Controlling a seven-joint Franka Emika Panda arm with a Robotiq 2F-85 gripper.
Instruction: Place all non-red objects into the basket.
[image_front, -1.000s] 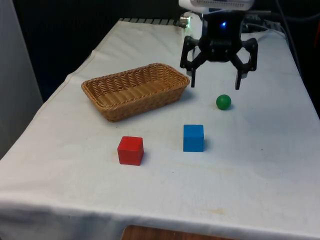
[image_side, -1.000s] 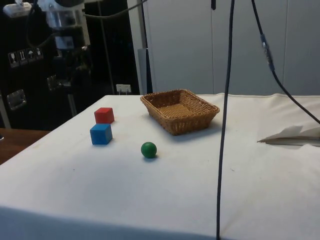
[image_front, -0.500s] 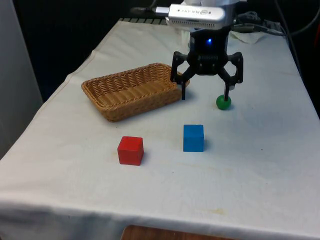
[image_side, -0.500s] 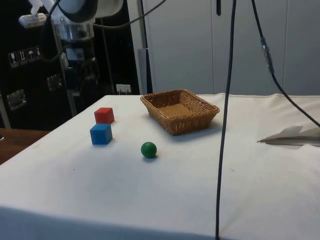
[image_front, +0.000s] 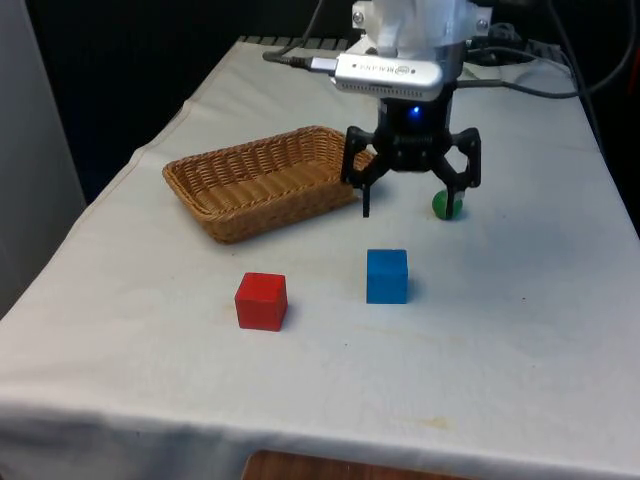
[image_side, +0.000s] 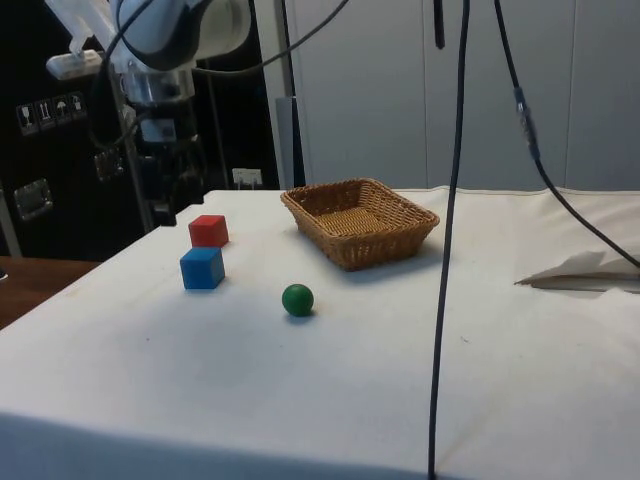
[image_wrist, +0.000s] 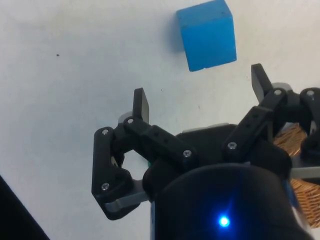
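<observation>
**Gripper drops toward the blue cube, fingers spread wide**

Since a second ago the gripper (image_front: 412, 200) has come down, closer to the blue cube (image_front: 387, 275). It now hangs above the worktop (image_front: 520, 330) near the cube. None of the objects has shifted.

Its fingers (image_wrist: 141, 105) stand wide apart and hold nothing. From the wrist, the blue cube (image_wrist: 207, 34) lies on the white cloth ahead of the fingertips, not between them, and a strip of basket weave (image_wrist: 295, 142) shows beside one finger.

The wicker basket sits empty toward the front view's left, with the red cube (image_front: 262, 300) nearer the camera and the blue cube just to that cube's right, apart from it. The green ball rests to the front view's right, partly behind one finger in that view.

From the side, the gripper (image_side: 170, 190) hovers at the left, near the blue cube (image_side: 202, 267); the green ball (image_side: 297, 299) lies in the open, near the basket (image_side: 360, 221).
</observation>
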